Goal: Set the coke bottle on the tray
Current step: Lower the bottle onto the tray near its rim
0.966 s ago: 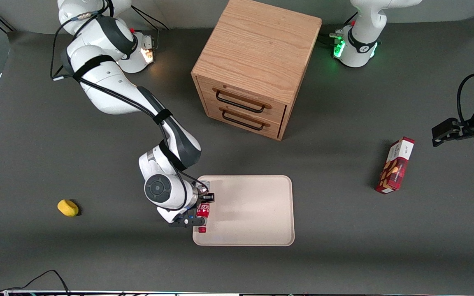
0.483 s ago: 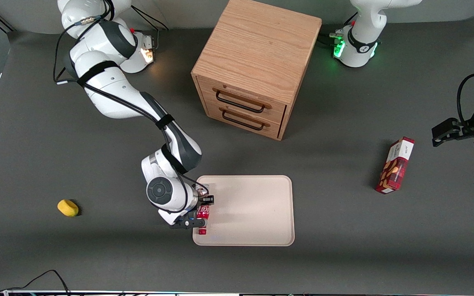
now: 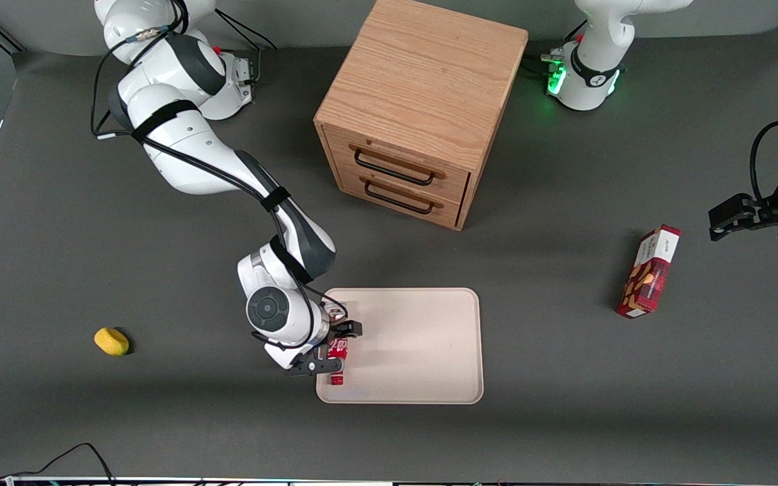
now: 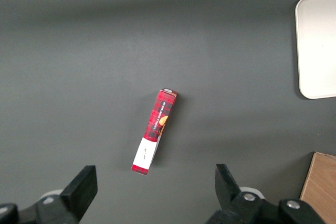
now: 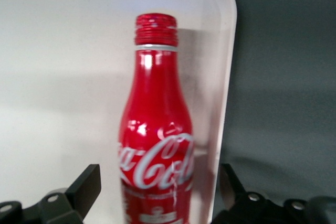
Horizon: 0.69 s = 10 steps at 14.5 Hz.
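The coke bottle (image 3: 338, 352), red with white script, lies on the cream tray (image 3: 416, 344) close to the rim at the working arm's end. Its neck points toward the front camera. My right gripper (image 3: 337, 349) hangs low over the bottle, one finger on each side of its body. In the right wrist view the black fingers (image 5: 86, 184) stand apart from the bottle (image 5: 155, 129), with tray surface (image 5: 63, 77) showing in the gaps. The gripper (image 5: 160, 192) is open.
A wooden two-drawer cabinet (image 3: 416, 115) stands farther from the front camera than the tray. A red snack box (image 3: 649, 271) lies toward the parked arm's end and shows in the left wrist view (image 4: 155, 130). A small yellow object (image 3: 111, 341) lies toward the working arm's end.
The right arm's wrist and gripper have shifted slightly farther over the tray, and the bottle sits a little farther in from the rim.
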Motion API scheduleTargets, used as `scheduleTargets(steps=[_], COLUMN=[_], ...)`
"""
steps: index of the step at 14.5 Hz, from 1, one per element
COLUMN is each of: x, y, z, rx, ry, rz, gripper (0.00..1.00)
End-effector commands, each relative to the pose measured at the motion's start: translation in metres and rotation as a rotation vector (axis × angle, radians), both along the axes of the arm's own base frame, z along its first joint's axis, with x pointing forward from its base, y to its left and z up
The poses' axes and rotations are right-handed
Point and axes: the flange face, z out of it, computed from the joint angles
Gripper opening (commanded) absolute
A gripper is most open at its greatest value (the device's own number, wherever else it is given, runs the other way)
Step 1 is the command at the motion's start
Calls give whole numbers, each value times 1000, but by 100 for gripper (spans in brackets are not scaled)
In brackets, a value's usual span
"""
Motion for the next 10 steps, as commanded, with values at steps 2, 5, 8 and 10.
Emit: scheduleTargets(steps=[2, 5, 8, 10], x=[4, 5, 5, 5], y=[3, 2, 2, 3], z=[0, 2, 2, 3], rx=[-6, -4, -4, -2], ry=[-28, -31, -31, -32], rz=[19, 17, 18, 18], gripper=[100, 100, 100, 100])
